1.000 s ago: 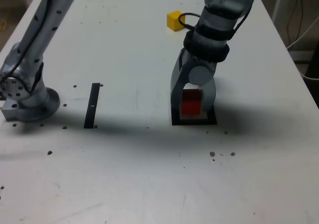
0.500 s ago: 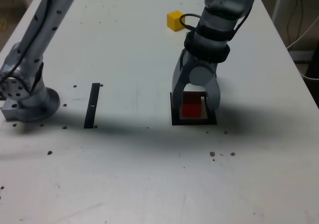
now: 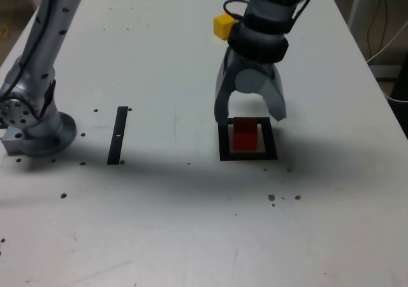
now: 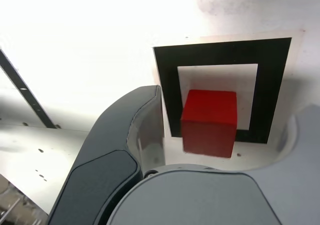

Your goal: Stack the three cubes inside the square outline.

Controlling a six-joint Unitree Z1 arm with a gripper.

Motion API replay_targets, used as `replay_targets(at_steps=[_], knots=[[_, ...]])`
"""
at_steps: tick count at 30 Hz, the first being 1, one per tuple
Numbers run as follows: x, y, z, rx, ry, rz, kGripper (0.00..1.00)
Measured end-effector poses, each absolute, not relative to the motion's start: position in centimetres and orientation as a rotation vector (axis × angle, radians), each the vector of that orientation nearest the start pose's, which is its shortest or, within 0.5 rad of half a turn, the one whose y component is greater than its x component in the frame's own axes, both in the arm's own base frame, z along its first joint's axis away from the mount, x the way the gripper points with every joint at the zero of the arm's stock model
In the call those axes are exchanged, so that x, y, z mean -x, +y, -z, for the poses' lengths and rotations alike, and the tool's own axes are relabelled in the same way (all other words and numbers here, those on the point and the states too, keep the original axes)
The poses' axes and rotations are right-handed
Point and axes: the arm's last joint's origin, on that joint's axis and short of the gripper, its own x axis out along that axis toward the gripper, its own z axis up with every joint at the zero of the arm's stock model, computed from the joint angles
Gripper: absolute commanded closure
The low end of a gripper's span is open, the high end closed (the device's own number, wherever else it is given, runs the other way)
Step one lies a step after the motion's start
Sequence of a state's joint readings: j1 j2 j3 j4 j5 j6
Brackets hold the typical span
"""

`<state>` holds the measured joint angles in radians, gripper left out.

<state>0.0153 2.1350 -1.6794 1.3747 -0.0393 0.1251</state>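
The claw [image 3: 250, 111] hangs spread wide and empty just above the red cube [image 3: 245, 134], which sits inside the square outline [image 3: 248, 154]. The yellow cube [image 3: 224, 26] lies at about twelve o'clock on the desk [image 3: 191, 204]; no green cube shows.

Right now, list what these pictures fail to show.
- Green cube: in neither view, perhaps out of frame or hidden behind the arm.
- Yellow cube: exterior view, its right side hidden by the arm.
- Red cube: wrist view, whether its base lies fully inside the square outline is unclear; exterior view too small.
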Motion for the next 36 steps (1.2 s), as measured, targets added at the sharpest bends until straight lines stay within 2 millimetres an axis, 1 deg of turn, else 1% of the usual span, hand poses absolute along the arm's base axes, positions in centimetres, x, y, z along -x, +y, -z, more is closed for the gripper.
replay_targets(at_steps=[4, 6, 15, 18, 24, 27, 28, 31, 35, 36], knots=[[-36.7, 0.5, -25.8, -0.054, 1.797, 0.115, 0.01], [-36.3, 0.5, -26.4, -0.058, 1.786, 0.109, 0.01], [-35.8, 0.6, -26.8, -0.076, 1.787, 0.091, 0.01], [-35.3, 1.4, -27.1, -0.078, 1.789, 0.079, 0.01], [-34.7, 5.1, -27.0, -0.057, 1.804, 0.047, 0.01], [-34.5, 6.0, -27.0, -0.053, 1.806, 0.045, 0.01], [-34.4, 6.8, -27.1, -0.049, 1.807, 0.041, 0.01], [-33.8, 9.8, -27.3, -0.022, 1.801, 0.012, 0.01], [-33.5, 12.0, -28.0, -0.034, 1.782, 0.012, 0.01], [-33.3, 12.8, -28.2, -0.027, 1.777, 0.009, 0.01]])
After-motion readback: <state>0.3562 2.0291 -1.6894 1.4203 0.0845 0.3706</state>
